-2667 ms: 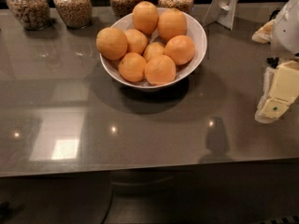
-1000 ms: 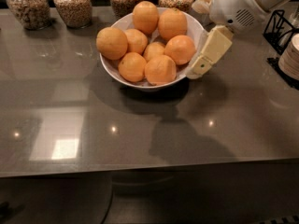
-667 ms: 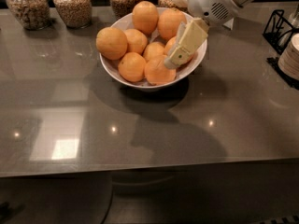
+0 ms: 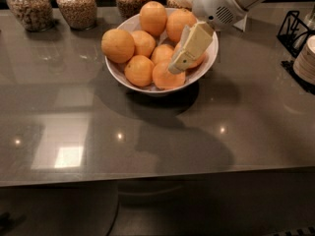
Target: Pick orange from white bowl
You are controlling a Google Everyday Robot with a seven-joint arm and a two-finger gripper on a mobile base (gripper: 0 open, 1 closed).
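Note:
The white bowl (image 4: 147,88) stands on the grey counter at the middle back, heaped with several oranges. One orange (image 4: 118,45) sits at the left rim, another (image 4: 152,17) on top, and one (image 4: 165,77) at the front. My gripper (image 4: 177,65) reaches in from the upper right on a white arm (image 4: 216,6). It points down-left over the bowl's right side, its tip at the front orange and in front of a right-hand orange (image 4: 199,60), which it mostly hides.
Several glass jars of grain (image 4: 76,5) line the counter's back edge behind the bowl. A black wire rack (image 4: 294,31) and a stack of pale dishes (image 4: 307,60) stand at the right edge. The counter's front edge (image 4: 147,178) runs across the lower part of the view.
The gripper has come from the right edge of the counter to the bowl and is now over the right-hand oranges. The oranges and bowl have not moved.

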